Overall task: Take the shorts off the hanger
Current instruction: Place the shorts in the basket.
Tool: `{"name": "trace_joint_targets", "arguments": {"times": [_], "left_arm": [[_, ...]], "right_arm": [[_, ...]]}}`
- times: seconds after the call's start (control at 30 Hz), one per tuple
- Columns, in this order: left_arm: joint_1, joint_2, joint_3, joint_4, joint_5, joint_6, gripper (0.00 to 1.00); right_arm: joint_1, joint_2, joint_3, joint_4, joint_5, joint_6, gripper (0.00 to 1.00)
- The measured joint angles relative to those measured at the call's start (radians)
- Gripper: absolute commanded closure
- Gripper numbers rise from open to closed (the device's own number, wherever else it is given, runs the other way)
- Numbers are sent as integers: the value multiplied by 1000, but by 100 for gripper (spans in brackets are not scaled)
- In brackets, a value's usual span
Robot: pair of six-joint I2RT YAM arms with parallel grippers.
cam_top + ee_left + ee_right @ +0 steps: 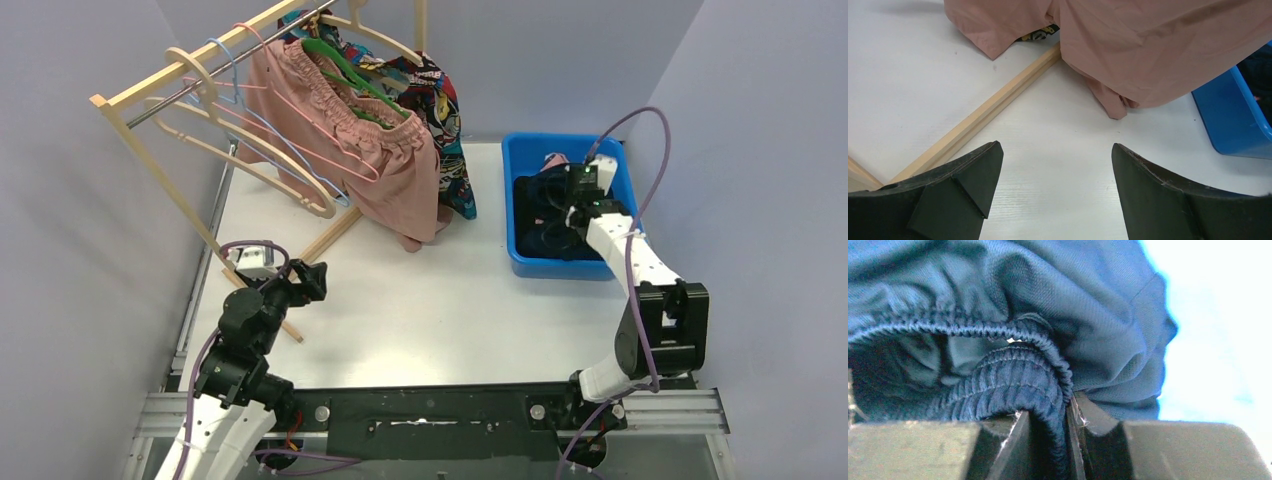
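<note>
The right arm [640,262] rises from its base at the near edge of the table, bends at the elbow and reaches forward and down into a blue bin [556,268] at the right side of the table [430,310]. The right gripper [1048,440] is clenched on the navy shorts [1013,315]: a fold of the gathered elastic waistband is pinched between the two fingers, and the rest of the fabric bunches up just beyond the fingertips, inside the bin. From above, the bin holds a dark heap of cloth with a small scrap of pink at its far end. The left arm [245,320] is folded low near its own base at the left, its wrist pointing towards the middle of the table. The left gripper [1055,195] is released, its fingers spread wide over bare table and holding nothing. Ahead of it and well apart hang the dusty pink shorts [385,175], on a green hanger [335,60] on a wooden rack [160,175], with one leg hem touching the table beside the rack's floor rail. The comic-print shorts [447,115] hang just behind them on the same rack. Several empty hangers [255,150] hang further left along the rail.
</note>
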Motion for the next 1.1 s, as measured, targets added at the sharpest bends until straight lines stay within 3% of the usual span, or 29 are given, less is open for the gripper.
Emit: {"name": "trace_joint_targets", "arguments": {"times": [0.13,0.27,0.33,0.43,0.53,0.7,0.87,1.1], "left_arm": [[0,4,0,0,2,0,20],[0,0,0,0,1,0,20],[0,-6,0,0,1,0,20],[0,-17,0,0,2,0,20],[0,-23,0,0,7,0,20],[0,-25,0,0,28,0,20],[0,-25,0,0,33,0,20],[0,-29,0,0,32,0,20]], "right_arm": [[-38,-12,130,6,36,-12,78],[-76,-38,134,38,94,-11,71],[-90,-38,90,46,113,-4,60],[-103,-18,-9,42,119,15,32],[-106,0,-82,26,125,49,20],[-106,-57,-71,-21,134,73,15],[-105,-172,76,-45,61,66,9],[-97,-210,180,36,-96,72,18]]}}
